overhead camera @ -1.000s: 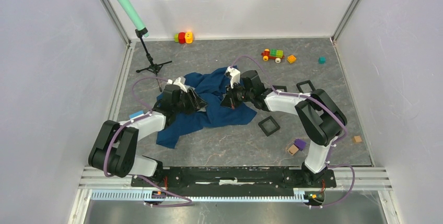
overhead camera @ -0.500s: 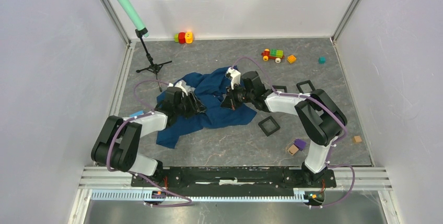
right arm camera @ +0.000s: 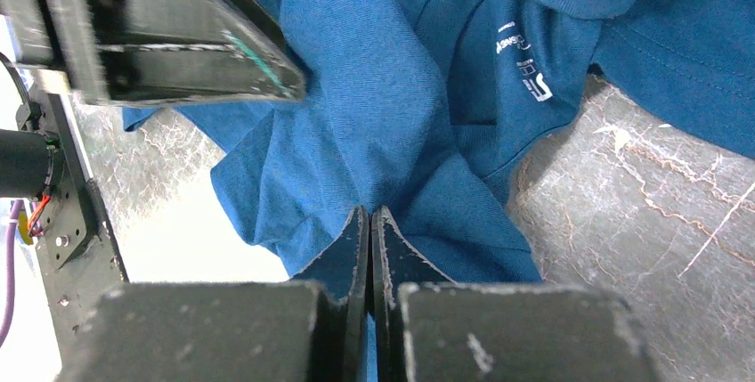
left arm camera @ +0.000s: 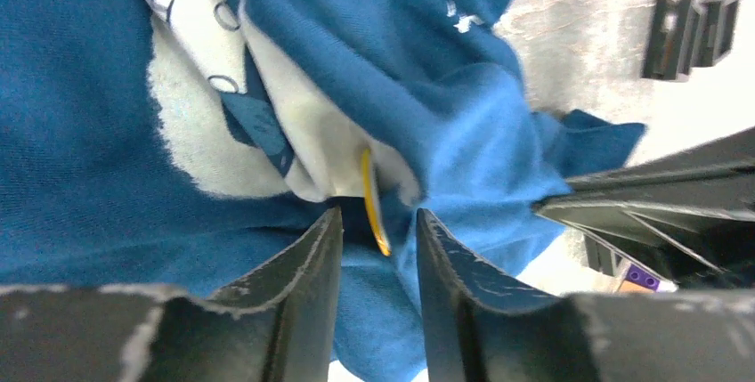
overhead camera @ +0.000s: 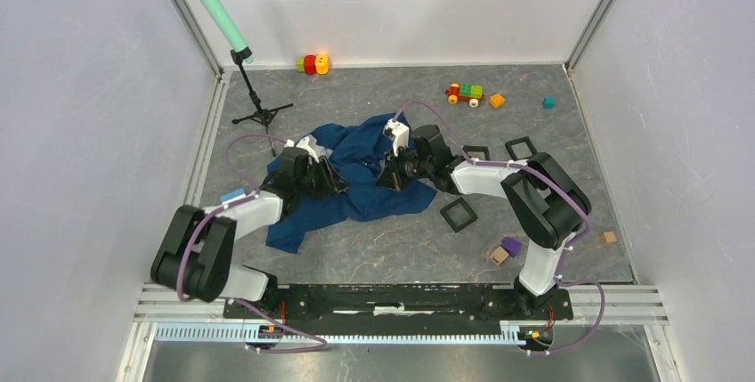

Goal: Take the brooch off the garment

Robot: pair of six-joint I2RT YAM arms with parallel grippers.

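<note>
The dark blue T-shirt garment (overhead camera: 365, 188) lies crumpled mid-table, its white print (left arm camera: 267, 124) showing in the left wrist view. The brooch (left arm camera: 372, 199) is a thin yellow-rimmed disc seen edge-on, sticking out of the fabric by the print. My left gripper (left arm camera: 377, 222) is open, its fingertips either side of the brooch's lower edge, not closed on it; it also shows in the top view (overhead camera: 334, 177). My right gripper (right arm camera: 369, 213) is shut on a fold of the garment (right arm camera: 374, 133), and sits at the shirt's right side in the top view (overhead camera: 389, 175).
Black square frames (overhead camera: 458, 214) (overhead camera: 521, 147) lie right of the shirt. A toy train (overhead camera: 464, 93), small blocks (overhead camera: 497, 101) (overhead camera: 510, 245) and red-yellow bricks (overhead camera: 312, 63) are scattered around. A green-topped stand (overhead camera: 254, 97) is at back left.
The left gripper has edged slightly left and toward the front along the shirt. The right gripper has shifted a little left, still pinching the fabric.
</note>
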